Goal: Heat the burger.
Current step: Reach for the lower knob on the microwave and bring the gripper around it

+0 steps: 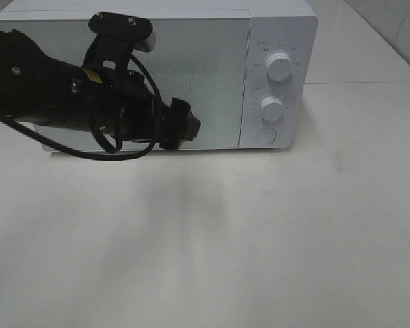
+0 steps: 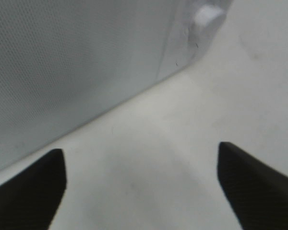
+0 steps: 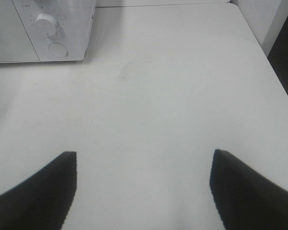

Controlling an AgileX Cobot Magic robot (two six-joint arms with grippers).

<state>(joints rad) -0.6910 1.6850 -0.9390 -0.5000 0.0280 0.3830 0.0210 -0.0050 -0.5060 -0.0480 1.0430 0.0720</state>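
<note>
The burger is out of view in every frame. A white microwave (image 1: 191,68) stands at the back of the table with its door shut. My left gripper (image 1: 183,127) hovers just in front of the lower part of that door. In the left wrist view the left gripper (image 2: 141,160) is open, with its dark fingers (image 2: 33,187) wide apart and only table and the door (image 2: 62,62) between them. My right gripper (image 3: 144,160) is also open over bare table, to the right of the microwave (image 3: 19,28), and holds nothing.
The microwave's right panel carries two white knobs (image 1: 280,67) (image 1: 272,107) and a round button (image 1: 265,135). The white table (image 1: 260,239) stretches in front. Its right edge (image 3: 273,67) shows in the right wrist view, with a dark gap beyond it.
</note>
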